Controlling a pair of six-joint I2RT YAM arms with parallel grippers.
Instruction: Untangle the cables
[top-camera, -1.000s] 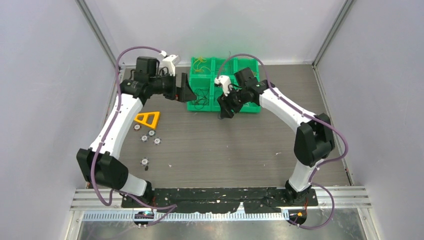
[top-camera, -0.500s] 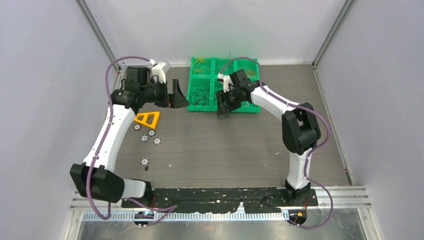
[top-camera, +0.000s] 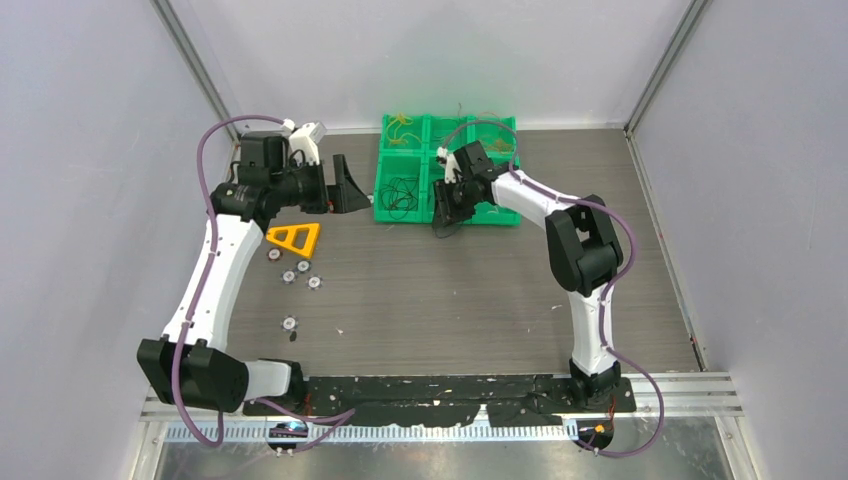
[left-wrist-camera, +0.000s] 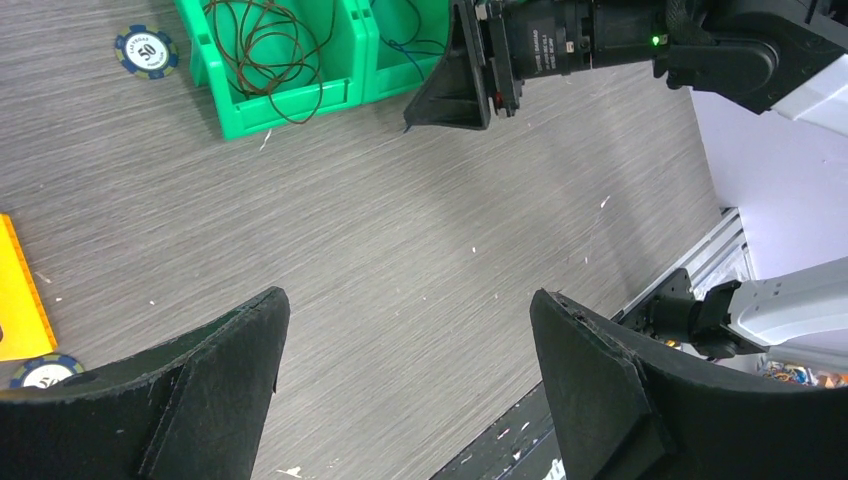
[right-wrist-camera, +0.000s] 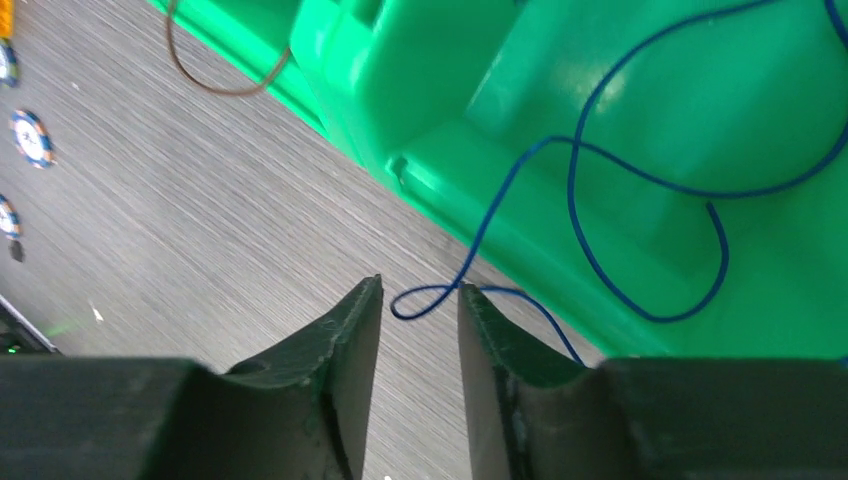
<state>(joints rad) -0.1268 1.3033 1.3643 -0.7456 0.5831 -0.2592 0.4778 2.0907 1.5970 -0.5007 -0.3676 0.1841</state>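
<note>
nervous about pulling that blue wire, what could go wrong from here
The loop of the blue wire sits right at the tips of the right gripper, so a pinch may miss or slip. It runs back over the rim of the green bin; pulling could snag it or drag the bin.

The grey counter (top-camera: 450, 290) carries green bins (top-camera: 497, 217) at its far edge, an orange triangle (top-camera: 295, 238) and scattered chips (top-camera: 303, 266) to the left. A blue cable (right-wrist-camera: 430, 300) loops onto it.

Bins (top-camera: 427, 148) at far middle of table (top-camera: 450, 290); coiled cable (top-camera: 400, 192) in front-left compartment; second cable (right-wrist-camera: 577, 200) trailing over front wall; triangle (top-camera: 310, 238), chips (top-camera: 301, 271) left, nearer.
</note>
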